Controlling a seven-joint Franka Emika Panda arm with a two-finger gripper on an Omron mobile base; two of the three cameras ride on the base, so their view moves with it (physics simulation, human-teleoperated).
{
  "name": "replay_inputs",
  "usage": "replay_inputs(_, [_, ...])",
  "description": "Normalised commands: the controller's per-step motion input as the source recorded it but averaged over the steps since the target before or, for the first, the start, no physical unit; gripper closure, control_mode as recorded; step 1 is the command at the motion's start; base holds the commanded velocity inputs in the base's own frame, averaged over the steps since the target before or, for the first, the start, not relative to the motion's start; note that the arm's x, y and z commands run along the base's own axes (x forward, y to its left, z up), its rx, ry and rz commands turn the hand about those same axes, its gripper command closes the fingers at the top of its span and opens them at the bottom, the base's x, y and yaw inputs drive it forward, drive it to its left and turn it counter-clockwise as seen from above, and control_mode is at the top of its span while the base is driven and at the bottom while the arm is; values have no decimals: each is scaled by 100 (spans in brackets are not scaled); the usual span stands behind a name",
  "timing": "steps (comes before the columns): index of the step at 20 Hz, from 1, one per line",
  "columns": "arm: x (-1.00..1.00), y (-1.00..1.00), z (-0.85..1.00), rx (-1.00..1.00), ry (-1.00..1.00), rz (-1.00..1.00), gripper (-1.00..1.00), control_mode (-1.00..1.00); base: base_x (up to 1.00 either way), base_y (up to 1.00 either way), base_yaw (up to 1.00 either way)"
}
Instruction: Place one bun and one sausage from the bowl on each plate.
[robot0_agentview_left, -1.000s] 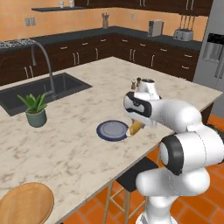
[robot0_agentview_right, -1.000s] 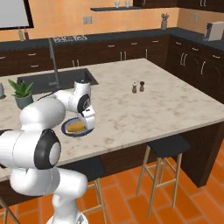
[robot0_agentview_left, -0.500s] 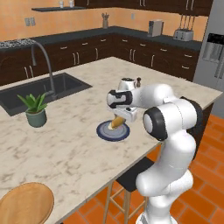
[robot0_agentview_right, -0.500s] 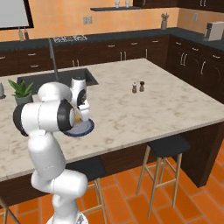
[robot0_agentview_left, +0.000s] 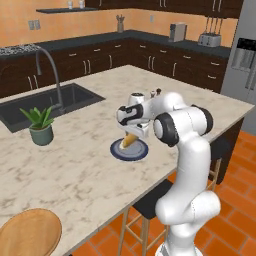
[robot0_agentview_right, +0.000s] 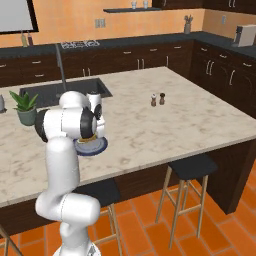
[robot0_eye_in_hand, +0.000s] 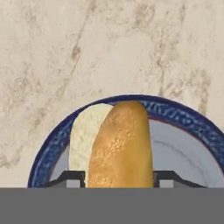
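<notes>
Marble surface (robot0_agentview_left: 75, 165) beneath me: my jaws are clamped on a bun (robot0_eye_in_hand: 118, 146), held just over the blue-rimmed plate (robot0_eye_in_hand: 183, 148) at 6 o'clock. I judge the bun nearly placed; a sausage is left.

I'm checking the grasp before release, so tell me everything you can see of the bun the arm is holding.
The short oblong bun has a golden-tan speckled crust and a paler cream side on its left in the hand view. It sits between the two dark finger tips of the end effector, pointing away from the hand. In the left base view it hangs tilted, its lower end over the round grey plate with a blue patterned rim on the marble counter. Whether it touches the plate is unclear.
</notes>
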Motion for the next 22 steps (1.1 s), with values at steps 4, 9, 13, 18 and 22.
replay_inputs(4, [4,39,-6,0,-16,0,-100,-100,0,0,0])
replay_inputs(9, [-84,29,4,0,-34,0,-100,-100,0,0,0])
replay_inputs(13, [-100,0,36,0,-42,0,-100,-100,0,0,0])
replay_inputs(18, [-100,0,76,-1,-38,17,-100,-100,0,0,0])
replay_inputs(22, [-75,0,50,0,-12,24,-100,100,-25,1,10])
